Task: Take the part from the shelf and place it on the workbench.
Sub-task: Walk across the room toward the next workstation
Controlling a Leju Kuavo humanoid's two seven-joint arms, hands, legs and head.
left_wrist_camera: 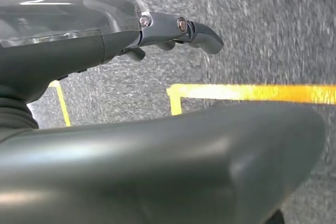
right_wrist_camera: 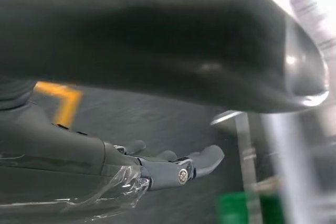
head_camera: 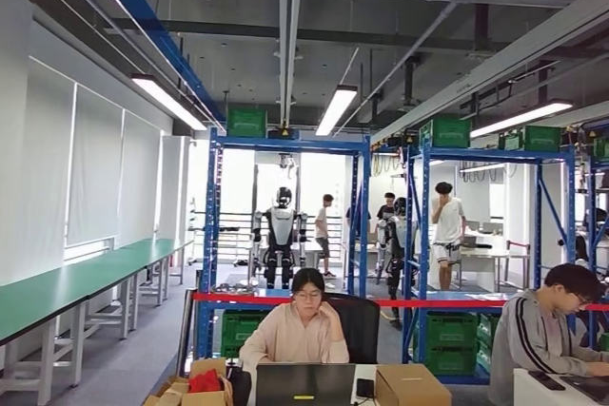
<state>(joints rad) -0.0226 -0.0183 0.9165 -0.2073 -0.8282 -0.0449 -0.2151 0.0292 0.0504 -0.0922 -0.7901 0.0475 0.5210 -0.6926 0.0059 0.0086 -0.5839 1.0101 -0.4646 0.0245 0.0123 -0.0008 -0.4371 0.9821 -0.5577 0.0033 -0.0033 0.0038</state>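
From the head view I am looking across a workshop: a blue shelf (head_camera: 287, 225) stands at about twelve o'clock, a second blue shelf (head_camera: 496, 235) at two o'clock, both with green crates (head_camera: 246, 122) on top and more green crates (head_camera: 451, 341) down low. A long green bench (head_camera: 79, 278) runs along the nine o'clock side. Two people sit at desks near six o'clock, behind a laptop (head_camera: 305, 384) and cardboard boxes (head_camera: 412, 385); another humanoid robot (head_camera: 279, 235) stands beyond the first shelf. I cannot pick out the part itself from here; I judge it sits somewhere on one of those shelves, too far off to describe, so weight, stiffness and the best place to grip remain open until I get closer. In the left wrist view the left robot hand (left_wrist_camera: 174, 30) hangs over grey floor with yellow floor tape (left_wrist_camera: 253, 93), fingers stretched out and holding nothing. In the right wrist view the right robot hand (right_wrist_camera: 174, 166) likewise has its fingers extended and empty, with a blurred green crate (right_wrist_camera: 245, 208) and a shelf post (right_wrist_camera: 245, 150) beyond.
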